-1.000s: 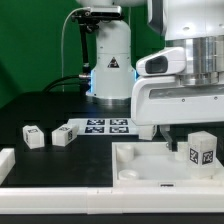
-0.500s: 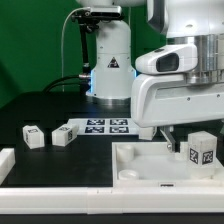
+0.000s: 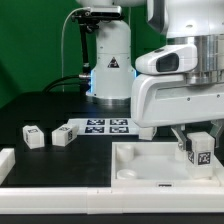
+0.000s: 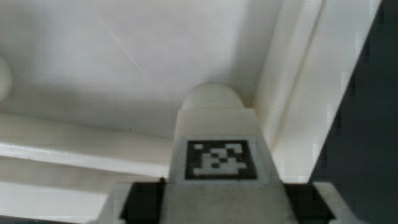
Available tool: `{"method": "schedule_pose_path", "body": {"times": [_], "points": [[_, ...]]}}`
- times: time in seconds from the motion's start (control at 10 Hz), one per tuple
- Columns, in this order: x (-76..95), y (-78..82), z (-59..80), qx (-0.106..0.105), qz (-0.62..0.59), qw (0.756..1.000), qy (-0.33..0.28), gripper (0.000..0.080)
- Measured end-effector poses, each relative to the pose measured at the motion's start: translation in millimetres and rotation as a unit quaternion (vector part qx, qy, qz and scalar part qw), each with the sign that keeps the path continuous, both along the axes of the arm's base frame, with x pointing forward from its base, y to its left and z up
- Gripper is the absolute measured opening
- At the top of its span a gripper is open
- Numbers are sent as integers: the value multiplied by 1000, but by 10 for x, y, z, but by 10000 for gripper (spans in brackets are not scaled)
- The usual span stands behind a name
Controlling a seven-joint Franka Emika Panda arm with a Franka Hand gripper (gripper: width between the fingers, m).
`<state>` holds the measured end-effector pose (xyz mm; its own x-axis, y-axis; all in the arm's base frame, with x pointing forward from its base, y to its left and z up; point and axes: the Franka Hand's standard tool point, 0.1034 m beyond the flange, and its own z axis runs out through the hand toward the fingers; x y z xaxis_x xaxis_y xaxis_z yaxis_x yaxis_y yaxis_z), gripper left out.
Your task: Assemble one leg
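Observation:
My gripper (image 3: 197, 140) is shut on a white leg (image 3: 201, 152) with square marker tags and holds it over the near right corner of the large white panel (image 3: 140, 160), at the exterior view's right. In the wrist view the leg (image 4: 221, 140) fills the space between my dark fingers (image 4: 146, 200) and points down at the white panel (image 4: 107, 90). Two more legs, one (image 3: 33, 137) and another (image 3: 63, 134), lie on the black table at the exterior view's left.
The marker board (image 3: 105, 126) lies behind the panel in front of the arm's base (image 3: 110, 70). A white raised rail (image 3: 60, 195) runs along the table's near edge, with a white piece (image 3: 5, 160) at far left.
The gripper has turned slightly and closed on the leg at the panel's right corner. The loose legs have not moved.

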<state>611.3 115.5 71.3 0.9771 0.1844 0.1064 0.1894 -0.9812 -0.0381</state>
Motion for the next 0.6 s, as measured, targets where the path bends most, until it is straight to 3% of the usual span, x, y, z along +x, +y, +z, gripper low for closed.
{"method": "schedule_pose_path", "body": {"times": [0.2,0.4,0.5,0.6], "points": [[0,-1,-2,0,-1,1000,-1,291],[-4,29,-11,26,-171,985,-22,291],[-9,42,-13,35,-248,968,-19,291],[-16,49,-12,44,-365,930,-13,292]]}}
